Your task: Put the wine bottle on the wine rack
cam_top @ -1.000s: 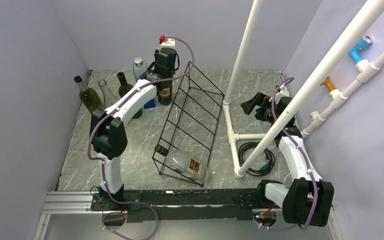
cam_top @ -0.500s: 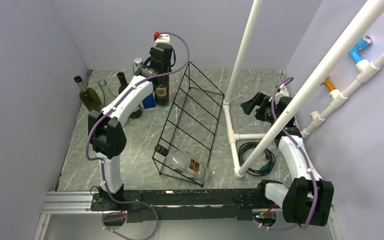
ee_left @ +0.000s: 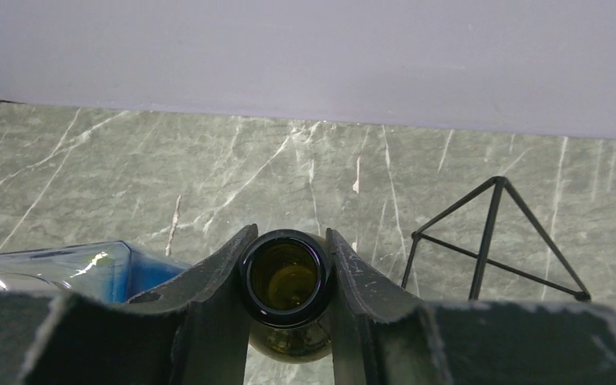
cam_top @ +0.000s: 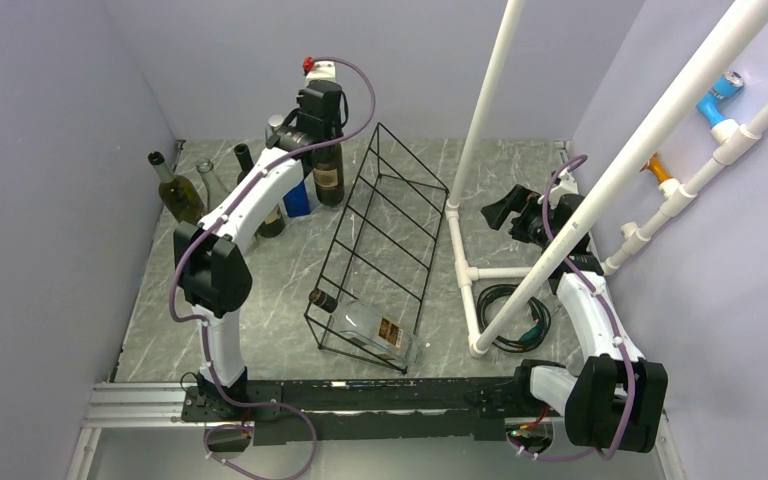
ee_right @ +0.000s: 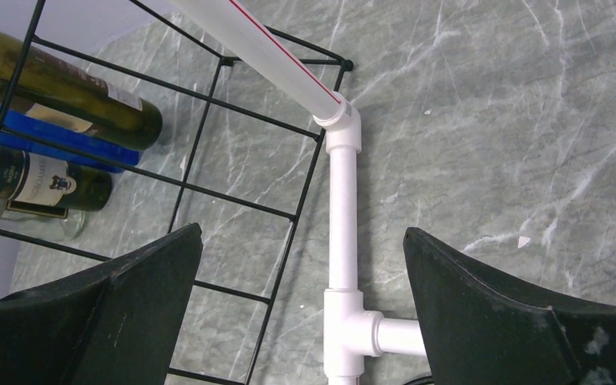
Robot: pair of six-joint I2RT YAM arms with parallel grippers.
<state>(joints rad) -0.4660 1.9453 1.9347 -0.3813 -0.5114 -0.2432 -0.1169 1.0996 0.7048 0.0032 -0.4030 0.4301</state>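
My left gripper (cam_top: 320, 128) is shut on the neck of a dark green wine bottle (cam_top: 327, 180) that hangs upright at the back of the table, just left of the far end of the wine rack (cam_top: 380, 235). In the left wrist view the two fingers press both sides of the bottle's open mouth (ee_left: 245, 281), and the gripper (ee_left: 289, 233) looks down past it at the rack's triangular end (ee_left: 493, 241). A clear bottle (cam_top: 375, 330) lies in the rack's near end. My right gripper (cam_top: 507, 212) is open and holds nothing, right of the rack (ee_right: 208, 144).
Several other bottles stand at the back left: an olive one (cam_top: 178, 190), a clear one (cam_top: 210, 180), a dark one (cam_top: 250, 165) and a blue one (cam_top: 300, 200). A white pipe frame (cam_top: 465, 260) rises right of the rack. A coiled cable (cam_top: 510, 310) lies beside it.
My left gripper has risen and drawn slightly back, carrying the dark green bottle up with it. The right arm has not moved.
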